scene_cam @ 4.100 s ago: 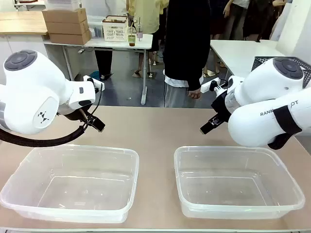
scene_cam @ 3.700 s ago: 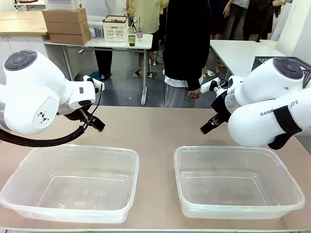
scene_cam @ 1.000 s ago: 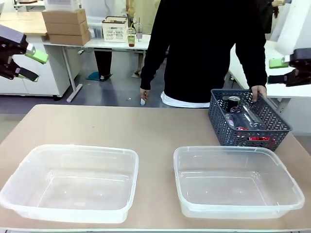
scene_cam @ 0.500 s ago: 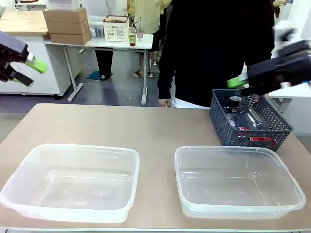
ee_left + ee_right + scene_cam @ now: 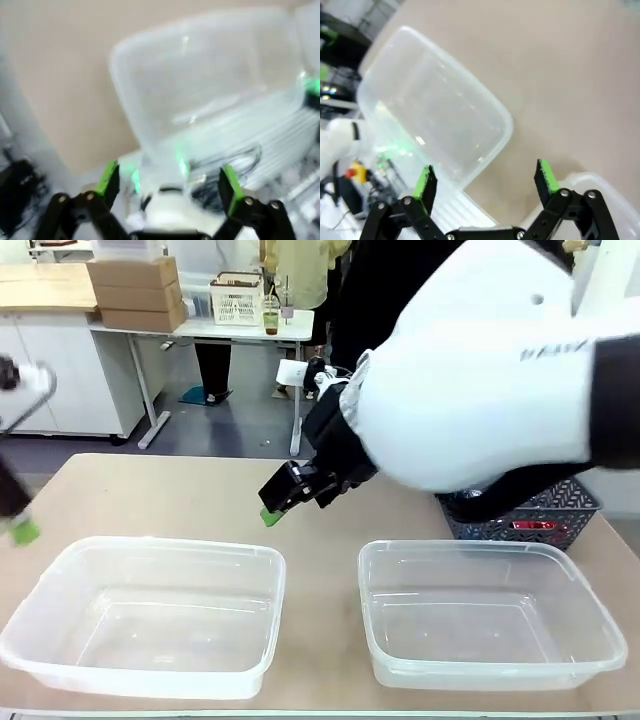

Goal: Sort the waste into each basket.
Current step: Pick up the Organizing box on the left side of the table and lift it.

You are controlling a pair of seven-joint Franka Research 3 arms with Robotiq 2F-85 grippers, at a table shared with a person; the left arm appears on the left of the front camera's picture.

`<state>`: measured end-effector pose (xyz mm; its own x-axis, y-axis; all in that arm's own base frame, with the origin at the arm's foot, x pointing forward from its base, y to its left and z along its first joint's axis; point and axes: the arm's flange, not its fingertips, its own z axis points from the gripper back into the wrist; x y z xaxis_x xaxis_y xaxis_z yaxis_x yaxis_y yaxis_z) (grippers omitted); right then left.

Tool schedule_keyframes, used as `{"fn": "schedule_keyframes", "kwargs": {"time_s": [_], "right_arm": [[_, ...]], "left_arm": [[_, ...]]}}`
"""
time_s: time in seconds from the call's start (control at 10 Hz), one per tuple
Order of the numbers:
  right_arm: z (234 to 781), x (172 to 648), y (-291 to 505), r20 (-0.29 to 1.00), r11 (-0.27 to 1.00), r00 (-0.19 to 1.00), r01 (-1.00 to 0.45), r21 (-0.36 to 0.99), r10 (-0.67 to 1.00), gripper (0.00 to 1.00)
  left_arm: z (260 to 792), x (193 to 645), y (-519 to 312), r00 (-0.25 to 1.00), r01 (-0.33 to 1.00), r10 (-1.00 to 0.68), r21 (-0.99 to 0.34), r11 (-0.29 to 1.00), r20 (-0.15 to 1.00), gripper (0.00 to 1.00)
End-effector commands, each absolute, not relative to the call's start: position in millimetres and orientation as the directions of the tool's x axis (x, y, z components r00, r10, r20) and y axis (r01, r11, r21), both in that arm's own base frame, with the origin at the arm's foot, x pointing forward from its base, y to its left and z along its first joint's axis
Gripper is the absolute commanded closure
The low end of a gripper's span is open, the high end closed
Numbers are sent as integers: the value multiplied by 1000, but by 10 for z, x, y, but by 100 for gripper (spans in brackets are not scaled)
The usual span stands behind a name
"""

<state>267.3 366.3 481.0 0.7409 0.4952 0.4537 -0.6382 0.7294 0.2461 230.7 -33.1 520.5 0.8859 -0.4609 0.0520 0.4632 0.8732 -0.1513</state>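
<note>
Two clear tubs stand side by side at the table's near edge, the left basket [image 5: 170, 545] and the right basket [image 5: 450, 545], both with nothing in them. Of the waste I see a red can [image 5: 530, 525] inside a dark mesh basket [image 5: 575, 510] at the right, mostly hidden behind my right arm. My right gripper [image 5: 283, 502] hangs open over the bare table just behind the left basket's far right corner; its wrist view shows that tub [image 5: 435, 100] between its open fingers [image 5: 426, 182]. My left gripper [image 5: 18, 515], blurred, is at the left edge, open in its wrist view [image 5: 169, 175], to the left of the left tub [image 5: 200, 75].
My bulky white right arm [image 5: 480, 370] reaches from the right across the middle of the table. A person in dark clothes [image 5: 385, 285] stands behind it at the far side. Bare tabletop [image 5: 180, 495] lies behind the left tub.
My right arm has swung from the far right, over the mesh basket, to the table's middle. My left gripper has moved and risen, still at the picture's left edge.
</note>
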Motion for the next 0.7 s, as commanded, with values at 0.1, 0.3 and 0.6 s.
{"fn": "schedule_keyframes", "kwargs": {"time_s": [0.1,0.3,0.6], "right_arm": [[4908,2621,3551,439,724,771,-614,315,462,0],[4908,2621,3551,439,724,771,-614,315,462,0],[4671,2502,3967,235,841,855,-507,186,463,0]], "left_arm": [[5337,2481,-302,918,387,-355,-204,899,177,0],[5337,2481,-302,918,387,-355,-204,899,177,0],[4818,2521,-380,902,425,-399,-183,887,163,0]]}}
